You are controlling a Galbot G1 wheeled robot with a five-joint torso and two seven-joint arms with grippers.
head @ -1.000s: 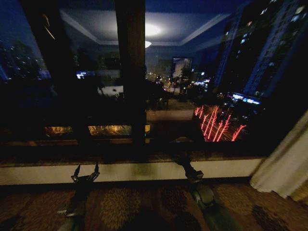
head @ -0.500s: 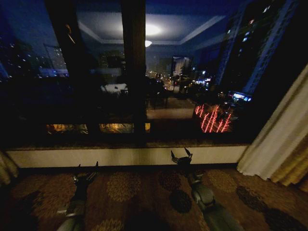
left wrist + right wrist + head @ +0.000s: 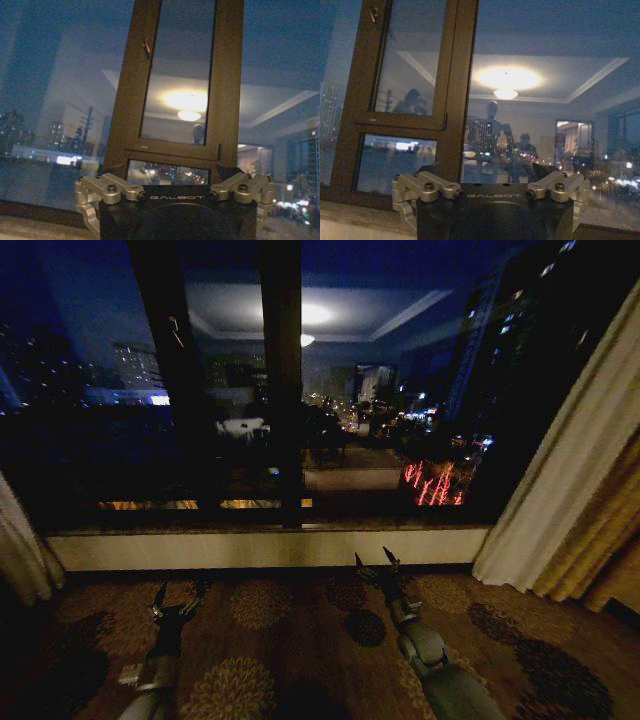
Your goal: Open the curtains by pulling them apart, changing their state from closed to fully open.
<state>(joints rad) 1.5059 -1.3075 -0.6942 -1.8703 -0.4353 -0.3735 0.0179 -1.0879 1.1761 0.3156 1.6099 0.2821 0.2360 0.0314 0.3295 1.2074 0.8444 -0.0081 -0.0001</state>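
The curtains are drawn to the sides of a dark window [image 3: 300,390]: the right curtain [image 3: 560,500] hangs at the right edge of the head view, cream folds with a thicker golden drape [image 3: 610,540] just beside it, and the left curtain [image 3: 20,550] bunches at the lower left edge; the glass between them is bare, showing city lights and a reflected ceiling lamp [image 3: 315,315]; both arms reach forward low over the patterned carpet [image 3: 260,640]; the left gripper [image 3: 178,597] sits at the lower left, fingers spread and empty; the right gripper [image 3: 375,567] sits lower centre, fingers likewise spread, touching neither curtain.
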